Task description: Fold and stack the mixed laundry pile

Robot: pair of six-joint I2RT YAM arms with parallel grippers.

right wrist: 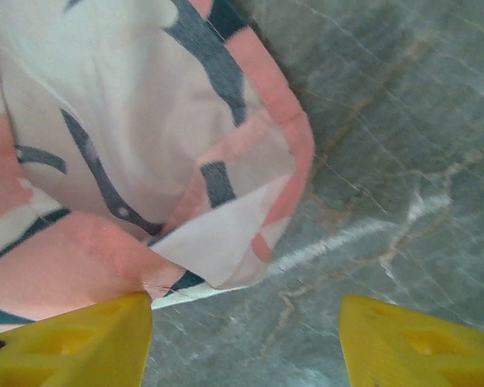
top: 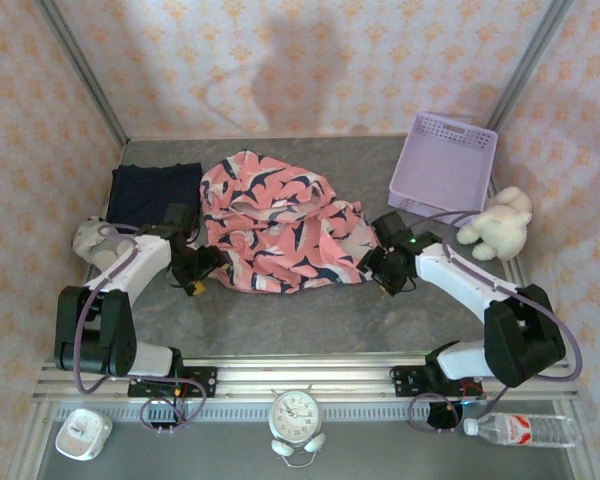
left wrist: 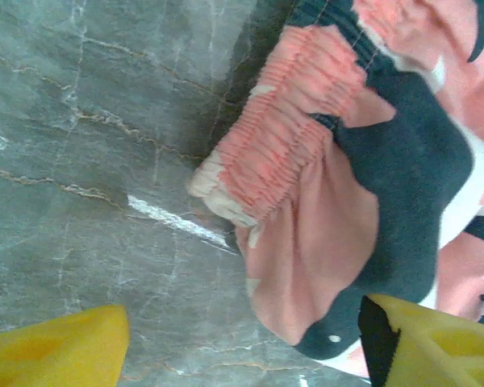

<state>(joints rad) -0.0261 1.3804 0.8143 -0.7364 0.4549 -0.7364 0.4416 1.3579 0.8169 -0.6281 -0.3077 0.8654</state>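
The salmon-pink printed garment (top: 280, 225) is lying crumpled and unfolded at the middle of the counter (top: 310, 310). The dark navy garment (top: 155, 192) is lying flat at the far left of the counter, just beside the pink garment's left edge. The two garments are not stacked.

The left claw (top: 195, 272) is sitting low at the near-left edge of the pink garment. In the left wrist view, the left claw (left wrist: 242, 351) is standing released, with its yellow fingertips (left wrist: 56, 351) spread wide. A gathered elastic hem of the pink garment (left wrist: 306, 193) is lying on the counter between them. The cloth is reaching the right-hand fingertip, but nothing is clamped.

The right claw (top: 378, 270) is sitting low at the near-right edge of the same garment. In the right wrist view, the right claw (right wrist: 246, 343) is also standing released, with its yellow fingertips (right wrist: 419, 343) well apart. A folded-over corner of the pink garment (right wrist: 218, 242) is lying just beside the left-hand fingertip. Bare counter is showing between the fingertips.

The lavender basket (top: 445, 160) is standing at the far right corner. A white plush toy (top: 500, 225) is sitting near it, at the right edge. A second plush toy (top: 95, 240) is lying at the left, beside the left arm.
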